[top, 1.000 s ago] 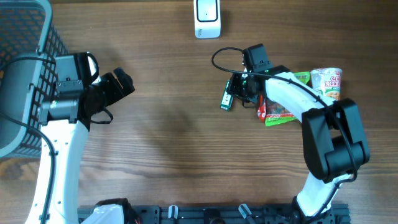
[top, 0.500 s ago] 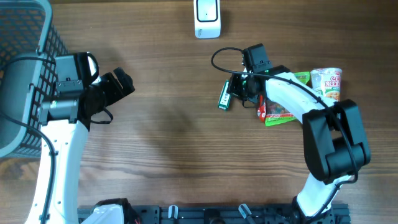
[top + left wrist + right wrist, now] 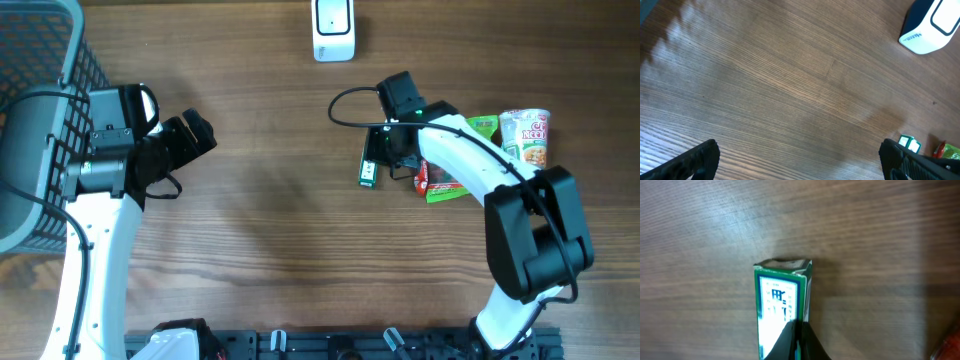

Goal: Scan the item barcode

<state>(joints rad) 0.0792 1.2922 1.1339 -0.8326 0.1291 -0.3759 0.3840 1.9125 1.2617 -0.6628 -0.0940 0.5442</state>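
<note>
The item is a small green box with a white printed face. My right gripper is shut empty just above the box, its dark fingertips pinched together over the lower part of the white face. I cannot make out a barcode. The white scanner stands at the table's far edge, well above the box, and also shows in the left wrist view as a white scanner. My left gripper hovers open over bare wood at the left, nothing between its fingers.
A cup of noodles and red and green snack packs lie just right of the right arm. A grey wire basket fills the far left corner. The green box peeks in at the left wrist view's lower right.
The right gripper has shut empty just above the green box. Box and gripper have swung so the box now points straight down the table. The left arm has not moved.
</note>
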